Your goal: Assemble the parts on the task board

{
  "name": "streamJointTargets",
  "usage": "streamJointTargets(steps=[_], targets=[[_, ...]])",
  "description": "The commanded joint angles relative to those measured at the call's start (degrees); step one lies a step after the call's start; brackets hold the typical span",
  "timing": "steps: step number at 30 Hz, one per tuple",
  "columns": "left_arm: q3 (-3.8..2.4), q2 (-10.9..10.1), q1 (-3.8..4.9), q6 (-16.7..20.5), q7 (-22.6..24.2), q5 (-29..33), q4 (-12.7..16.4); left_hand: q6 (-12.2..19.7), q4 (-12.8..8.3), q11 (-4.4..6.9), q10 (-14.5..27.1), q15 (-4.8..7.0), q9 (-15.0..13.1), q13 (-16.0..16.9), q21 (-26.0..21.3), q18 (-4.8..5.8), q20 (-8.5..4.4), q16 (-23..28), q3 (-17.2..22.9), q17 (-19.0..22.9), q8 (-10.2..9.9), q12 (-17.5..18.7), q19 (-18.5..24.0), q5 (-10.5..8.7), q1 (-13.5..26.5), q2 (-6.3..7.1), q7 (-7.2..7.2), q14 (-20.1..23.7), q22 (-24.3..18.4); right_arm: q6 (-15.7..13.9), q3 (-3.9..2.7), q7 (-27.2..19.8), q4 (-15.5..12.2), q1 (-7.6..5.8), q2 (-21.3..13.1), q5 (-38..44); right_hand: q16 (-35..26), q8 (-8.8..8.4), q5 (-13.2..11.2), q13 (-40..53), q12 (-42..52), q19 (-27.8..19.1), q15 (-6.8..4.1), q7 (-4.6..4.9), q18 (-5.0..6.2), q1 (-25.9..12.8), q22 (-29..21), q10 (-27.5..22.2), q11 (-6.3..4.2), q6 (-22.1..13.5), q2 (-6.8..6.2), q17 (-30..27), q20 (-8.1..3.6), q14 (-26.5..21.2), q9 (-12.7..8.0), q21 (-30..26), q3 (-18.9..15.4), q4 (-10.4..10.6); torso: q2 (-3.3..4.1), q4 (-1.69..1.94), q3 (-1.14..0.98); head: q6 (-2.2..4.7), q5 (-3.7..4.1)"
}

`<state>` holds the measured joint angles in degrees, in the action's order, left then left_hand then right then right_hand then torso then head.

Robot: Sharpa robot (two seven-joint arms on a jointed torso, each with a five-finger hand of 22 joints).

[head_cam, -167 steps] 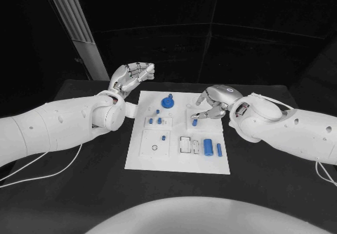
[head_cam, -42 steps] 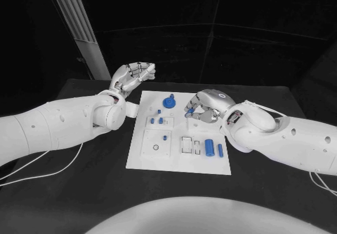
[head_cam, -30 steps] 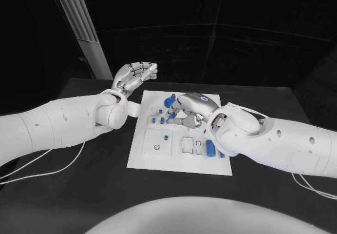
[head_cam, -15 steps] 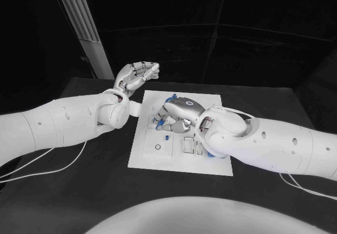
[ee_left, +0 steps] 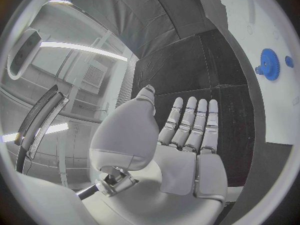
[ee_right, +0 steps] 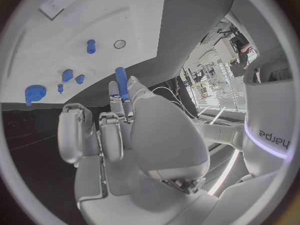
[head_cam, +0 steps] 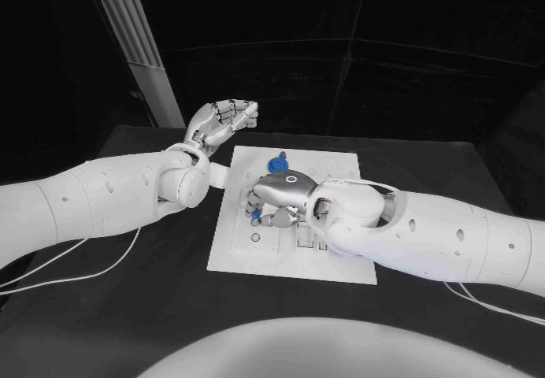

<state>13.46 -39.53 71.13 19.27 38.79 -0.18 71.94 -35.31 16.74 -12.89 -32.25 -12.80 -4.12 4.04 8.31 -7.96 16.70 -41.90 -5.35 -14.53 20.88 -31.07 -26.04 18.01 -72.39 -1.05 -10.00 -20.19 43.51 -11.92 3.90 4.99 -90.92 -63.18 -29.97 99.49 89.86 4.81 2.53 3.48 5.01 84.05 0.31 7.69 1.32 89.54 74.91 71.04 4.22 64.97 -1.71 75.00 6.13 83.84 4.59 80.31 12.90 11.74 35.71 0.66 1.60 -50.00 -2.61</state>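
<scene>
Right hand (head_cam: 276, 201) over left half of flat white plastic task board (head_cam: 341, 264), fingers closed on slim blue cylindrical peg (ee_right: 121, 82); peg juts past fingertips toward board. Blue toothed gear (head_cam: 277, 164) stands on board just beyond hand. Left hand (head_cam: 223, 120) raised beyond board's far left corner, fingers extended side by side, holding nothing. Judgement: peg light, rigid, smooth, prone to slip or tilt; grip best mid-shaft, tip left free.

Dark room, black table (head_cam: 136, 299)
</scene>
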Motion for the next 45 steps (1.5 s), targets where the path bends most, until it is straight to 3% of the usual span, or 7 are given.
streamJointTargets(steps=[1,10,14,19,24,35,45], targets=[[-0.03,0.0,0.08,-0.7,11.7,0.0,0.0,0.4,0.0,-0.16,0.4,-0.05,0.1,-0.1,-0.2,1.09,-0.10,-0.1,-0.2,0.1,0.4,-0.1,-0.3,0.27,0.1,-0.52,-5.17,0.5,-0.1,2.7,-0.02,-0.9,0.4,0.30,0.5,4.8,0.1,-0.19,0.2,0.0,-0.3,1.6,0.37,0.24,1.07,0.5,10.9,-0.1,0.28,0.0,-0.26,15.0,0.36,6.2,-0.1,-0.2,0.3,0.1,0.00,0.11,0.02,0.00,0.15],[-0.03,0.1,0.08,-0.7,11.7,0.0,0.0,0.5,0.0,-0.17,0.4,-0.06,0.1,-0.1,-0.2,1.09,-0.10,-0.2,-0.3,0.1,0.4,-0.2,-0.3,0.29,0.1,-0.59,-5.17,0.6,-0.1,4.9,-0.01,-0.5,2.0,1.44,2.1,5.5,0.1,-0.38,0.2,0.0,-0.6,1.5,0.47,0.32,1.12,0.6,10.8,-0.4,0.41,-0.3,-0.31,15.0,0.46,6.2,-0.2,-0.4,0.3,0.3,-0.06,0.14,0.06,0.00,0.32],[-0.03,0.2,0.08,-0.7,11.8,0.0,0.0,0.5,0.0,-0.17,0.4,-0.06,0.1,-0.1,-0.2,1.09,-0.10,-0.2,-0.3,0.1,0.4,-0.2,-0.3,0.29,0.1,-0.59,-5.17,0.6,-0.1,5.6,-0.01,-0.6,2.9,2.08,2.8,5.9,0.1,-0.39,0.3,0.0,-0.9,1.5,0.54,0.35,1.12,1.0,10.8,-0.5,0.44,-0.2,-0.14,15.0,0.55,6.2,-0.2,-0.4,0.7,0.1,-0.01,-0.08,0.01,0.00,0.07],[-0.03,0.2,0.08,-0.6,11.9,0.0,0.1,0.5,0.0,-0.17,0.4,-0.06,0.1,-0.1,-0.2,1.09,-0.10,-0.2,-0.3,0.2,0.4,-0.2,-0.3,0.30,0.1,-0.63,-5.17,0.6,-0.1,6.0,-0.01,-0.2,3.7,2.75,3.3,7.6,0.1,-0.40,0.3,0.0,-0.9,1.5,0.55,0.37,1.12,1.0,10.8,-0.5,0.45,-0.2,-0.14,15.0,0.57,6.2,-0.2,-0.4,0.7,0.1,-0.05,0.07,0.03,0.00,0.26],[-0.03,0.1,0.08,-0.6,11.9,0.0,0.1,0.5,0.0,-0.17,0.4,-0.06,0.1,-0.1,-0.2,1.09,-0.10,-0.2,-0.3,0.2,0.4,-0.2,-0.3,0.30,0.1,-0.63,-5.17,0.6,-0.1,6.5,-0.01,0.1,4.2,2.99,3.6,8.9,0.1,-0.44,0.3,0.0,-0.9,1.5,0.57,0.40,1.13,1.1,10.8,-0.5,0.47,-0.3,-0.18,15.0,0.59,6.2,-0.2,-0.5,0.7,0.0,-0.01,0.05,-0.04,0.00,0.03],[-0.03,0.0,0.08,-0.5,11.9,0.0,0.2,0.5,0.0,-0.17,0.5,-0.06,0.1,-0.1,-0.2,1.09,-0.10,-0.3,-0.3,0.2,0.4,-0.2,-0.3,0.31,0.0,-0.67,-5.18,0.6,-0.1,7.3,-0.01,0.4,5.1,3.31,4.3,10.1,0.1,-0.54,0.3,0.0,-1.1,1.4,0.62,0.45,1.16,1.1,10.8,-0.5,0.53,-0.4,-0.26,15.0,0.63,6.2,-0.2,-0.6,0.8,0.0,0.01,-0.03,-0.02,0.00,0.82],[-0.03,-0.1,0.08,-0.5,11.8,0.0,0.2,0.5,0.0,-0.17,0.5,-0.06,0.1,-0.1,-0.2,1.09,-0.10,-0.3,-0.3,0.2,0.4,-0.2,-0.3,0.31,0.0,-0.67,-5.18,0.6,-0.1,8.2,0.00,0.5,5.2,3.42,4.6,10.3,0.1,-0.81,0.3,0.0,-1.3,1.3,0.78,0.58,1.22,0.7,10.7,-0.9,0.72,-0.9,-0.90,15.0,0.78,6.2,-0.4,-0.9,0.5,0.2,0.04,0.00,0.00,0.00,0.84]])
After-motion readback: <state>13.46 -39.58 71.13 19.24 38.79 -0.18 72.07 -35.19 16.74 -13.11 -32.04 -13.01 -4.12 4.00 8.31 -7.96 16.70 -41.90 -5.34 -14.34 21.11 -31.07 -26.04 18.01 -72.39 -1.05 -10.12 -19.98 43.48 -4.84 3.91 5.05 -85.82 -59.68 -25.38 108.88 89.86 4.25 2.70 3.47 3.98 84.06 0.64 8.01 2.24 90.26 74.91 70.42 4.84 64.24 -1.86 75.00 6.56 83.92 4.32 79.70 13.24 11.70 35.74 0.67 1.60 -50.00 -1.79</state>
